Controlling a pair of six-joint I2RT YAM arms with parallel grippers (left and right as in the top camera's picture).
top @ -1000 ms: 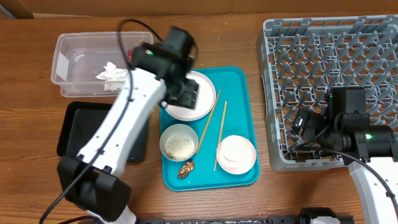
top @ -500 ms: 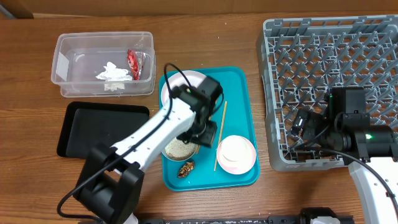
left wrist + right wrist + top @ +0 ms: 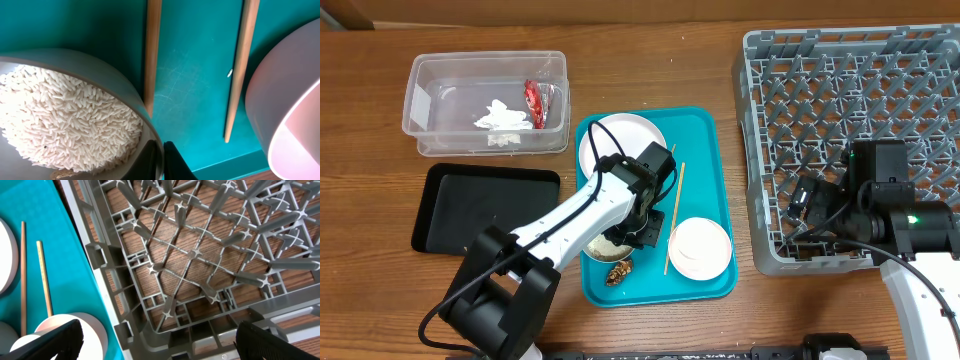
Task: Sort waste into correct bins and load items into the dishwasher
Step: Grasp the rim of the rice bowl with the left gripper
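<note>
Pinching rim of rice bowl w/ left gripper: closed down tight, 1 finger inside the bowl, 1 outside, rim between. Bowl full of white rice, upright on teal tray at its front-left part, mostly hidden under the arm in overhead view. Just right of bowl, 2 chopsticks flat on tray, roughly parallel, the left 1 right against bowl's wall (touching or not, can't tell). 1 loose grain on tray beside the right-hand stick. 2nd bowl, white/pinkish, upright at tray's front-right corner, apart from rice bowl. Round white plate at tray's far-left part. Small brown scrap on tray near its front edge, just in front of rice bowl.

Holding right gripper spread wide, nothing between its fingers, above front-left corner of grey dish rack. Rack on right side of table, beside teal tray w/ a small gap.

Far-left of table: clear tub w/ crumpled tissue and red wrapper inside, wrapper toward tub's right wall. In front of tub, black tray, shallower, flat on table.
</note>
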